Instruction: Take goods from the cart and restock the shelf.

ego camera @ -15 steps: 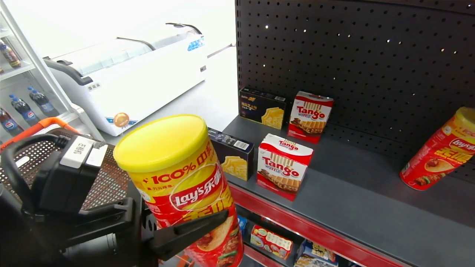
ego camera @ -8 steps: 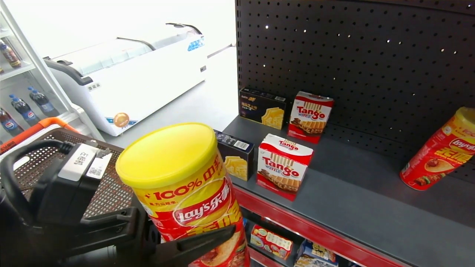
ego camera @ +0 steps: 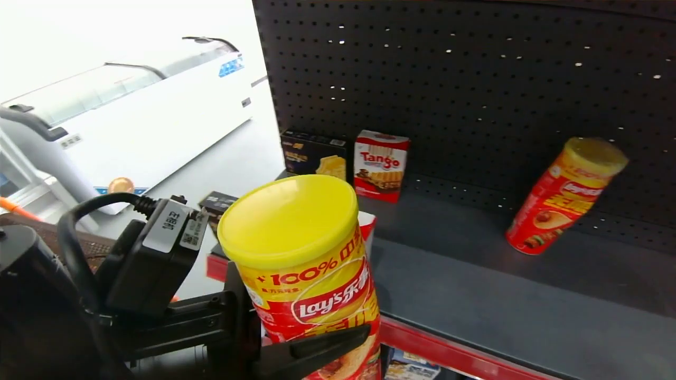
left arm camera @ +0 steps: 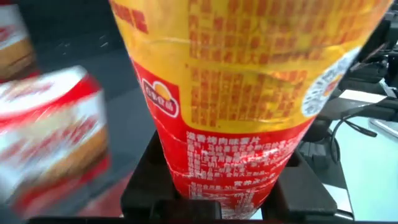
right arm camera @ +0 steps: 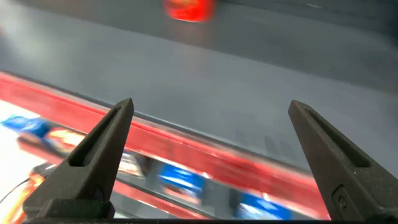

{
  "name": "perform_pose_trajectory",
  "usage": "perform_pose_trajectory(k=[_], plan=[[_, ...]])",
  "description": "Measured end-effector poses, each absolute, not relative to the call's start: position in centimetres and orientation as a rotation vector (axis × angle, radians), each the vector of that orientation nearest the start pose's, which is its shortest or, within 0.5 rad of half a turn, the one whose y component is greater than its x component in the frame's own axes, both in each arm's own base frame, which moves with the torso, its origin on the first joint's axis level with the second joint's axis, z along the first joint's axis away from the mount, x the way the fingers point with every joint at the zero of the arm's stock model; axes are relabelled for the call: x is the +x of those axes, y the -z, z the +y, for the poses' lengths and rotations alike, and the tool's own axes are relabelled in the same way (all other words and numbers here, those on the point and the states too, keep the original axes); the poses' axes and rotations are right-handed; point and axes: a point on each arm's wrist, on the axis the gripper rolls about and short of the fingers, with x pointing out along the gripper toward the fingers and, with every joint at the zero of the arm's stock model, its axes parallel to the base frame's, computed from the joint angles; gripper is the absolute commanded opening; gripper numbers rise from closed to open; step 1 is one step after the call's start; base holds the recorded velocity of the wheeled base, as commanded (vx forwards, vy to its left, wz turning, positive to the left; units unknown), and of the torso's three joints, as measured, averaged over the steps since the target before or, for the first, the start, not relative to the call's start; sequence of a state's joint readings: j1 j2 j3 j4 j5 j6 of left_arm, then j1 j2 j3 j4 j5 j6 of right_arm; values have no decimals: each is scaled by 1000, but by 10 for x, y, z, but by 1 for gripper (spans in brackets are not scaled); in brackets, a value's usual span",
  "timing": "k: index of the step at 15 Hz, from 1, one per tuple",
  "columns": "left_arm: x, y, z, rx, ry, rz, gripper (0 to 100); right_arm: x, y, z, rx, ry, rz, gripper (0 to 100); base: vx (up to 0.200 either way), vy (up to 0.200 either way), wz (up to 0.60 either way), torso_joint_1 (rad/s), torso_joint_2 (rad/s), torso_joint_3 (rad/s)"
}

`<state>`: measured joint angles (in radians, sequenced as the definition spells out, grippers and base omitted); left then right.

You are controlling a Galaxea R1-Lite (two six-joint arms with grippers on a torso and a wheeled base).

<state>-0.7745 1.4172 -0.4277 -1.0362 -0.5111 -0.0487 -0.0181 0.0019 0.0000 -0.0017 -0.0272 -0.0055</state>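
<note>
My left gripper (ego camera: 296, 338) is shut on a tall red and yellow chip can (ego camera: 306, 274) with a yellow lid, held upright in front of the grey shelf's (ego camera: 475, 285) left front edge. In the left wrist view the chip can (left arm camera: 249, 99) stands between the fingers, with a red and white wafer box (left arm camera: 50, 137) beside it. A second chip can (ego camera: 565, 195) stands in front of the pegboard at the shelf's right. My right gripper (right arm camera: 211, 162) is open above the shelf's red front lip (right arm camera: 186, 143), nothing between its fingers.
At the shelf's back left stand a dark box (ego camera: 314, 155) and a red wafer box (ego camera: 381, 164). Another dark box (ego camera: 219, 203) sits near the front left corner. A white chest freezer (ego camera: 137, 121) is beyond. More goods (ego camera: 412, 369) lie on the lower shelf.
The whole head view has shifted, so the camera has moved: the shelf and its boxes now sit further left in the picture. The held can stays in my left gripper, now over the shelf's front edge.
</note>
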Motion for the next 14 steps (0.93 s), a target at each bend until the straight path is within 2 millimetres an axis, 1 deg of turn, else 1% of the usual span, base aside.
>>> perform_pose_trajectory(k=[5,14], plan=[[150,-196,-160,-47,1278,-13,0,-23,-76,0,-6,46,2,100,0,0,-600,2,4,5],[150,-192,-158,-45,1271,3,0,-23,-76,0,-6,45,2,100,0,0,0,0,0,0]])
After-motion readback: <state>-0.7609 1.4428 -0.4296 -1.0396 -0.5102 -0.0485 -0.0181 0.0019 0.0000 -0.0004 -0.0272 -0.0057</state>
